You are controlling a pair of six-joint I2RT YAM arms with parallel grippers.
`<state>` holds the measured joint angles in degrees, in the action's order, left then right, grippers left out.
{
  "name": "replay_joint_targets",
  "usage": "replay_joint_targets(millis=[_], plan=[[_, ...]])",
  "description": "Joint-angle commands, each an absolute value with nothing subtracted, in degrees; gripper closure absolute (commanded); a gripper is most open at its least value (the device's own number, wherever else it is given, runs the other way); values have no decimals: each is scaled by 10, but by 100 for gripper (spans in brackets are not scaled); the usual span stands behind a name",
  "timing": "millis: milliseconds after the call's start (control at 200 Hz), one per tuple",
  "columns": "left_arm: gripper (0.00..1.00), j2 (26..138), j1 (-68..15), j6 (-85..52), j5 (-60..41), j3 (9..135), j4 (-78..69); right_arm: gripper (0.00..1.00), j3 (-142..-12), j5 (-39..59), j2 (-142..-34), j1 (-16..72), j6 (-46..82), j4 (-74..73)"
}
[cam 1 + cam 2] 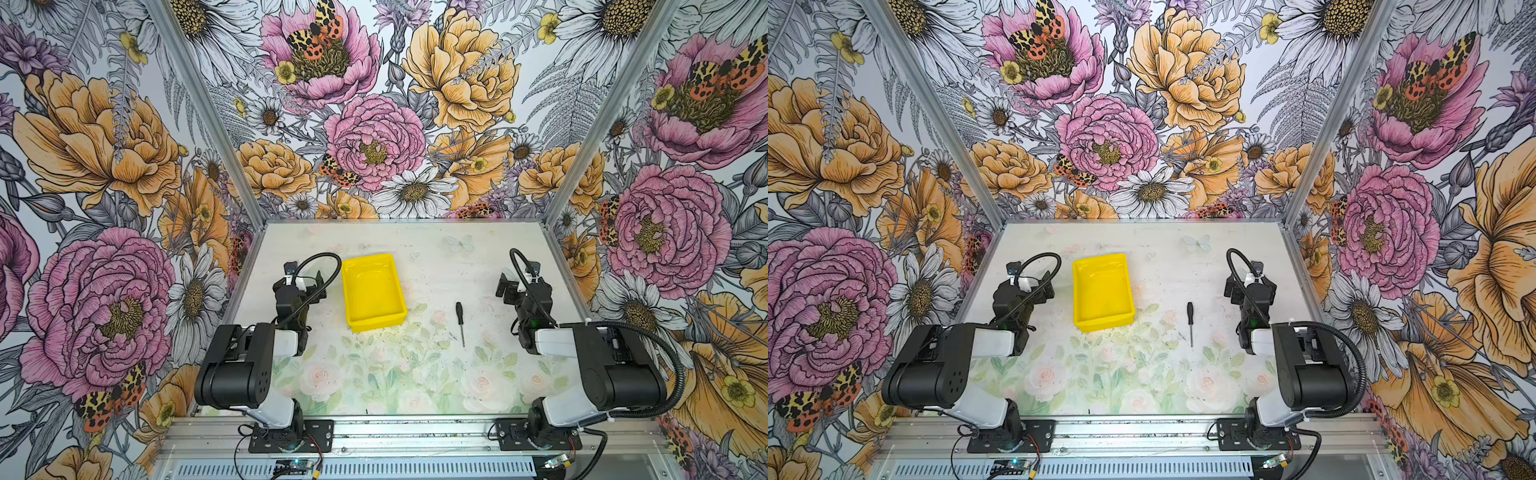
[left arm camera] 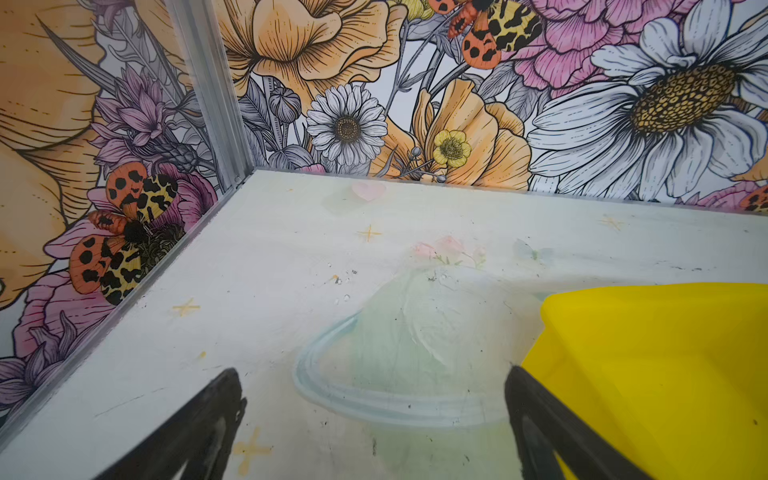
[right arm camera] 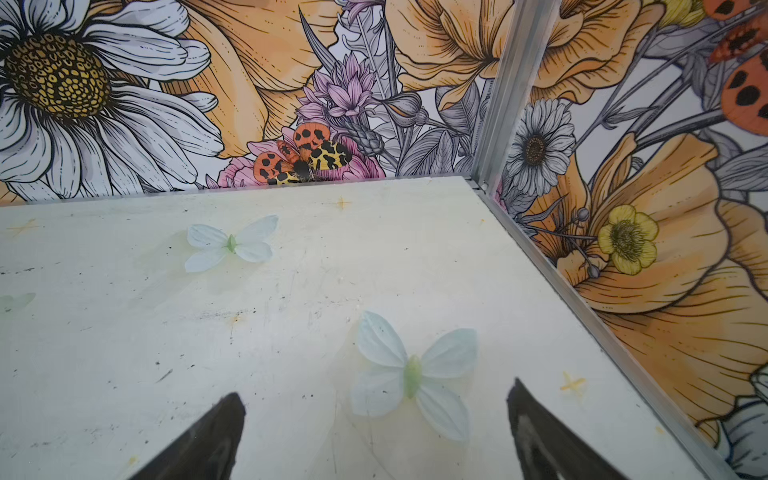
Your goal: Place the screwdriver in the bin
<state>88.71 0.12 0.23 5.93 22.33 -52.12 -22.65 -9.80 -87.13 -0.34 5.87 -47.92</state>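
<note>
The left gripper [image 2: 372, 372] holds its two black fingers spread apart with nothing between them, low over the pale table [image 2: 291, 257] and close beside the bin [image 2: 665, 353]. The right gripper [image 3: 376, 390] is likewise spread wide and holds nothing, above a faint butterfly printed on the tabletop. In both top views the bin is a glossy yellow plastic rectangle with low sloping walls, its floor bare. The screwdriver [image 1: 460, 322], with a black handle and a thin grey metal shaft, lies flat on the table between the bin and the right arm, apart from both, handle toward the back wall.
</note>
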Motion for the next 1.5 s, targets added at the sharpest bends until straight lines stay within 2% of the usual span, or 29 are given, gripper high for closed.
replay_joint_targets(millis=[0, 1496], plan=[[1, 888, 0, 9, 59, 218, -533, 1, -222, -103, -878, -1, 52, -497], [1, 888, 0, 9, 58, 218, -533, 1, -224, -95, -878, -6, 54, -495]])
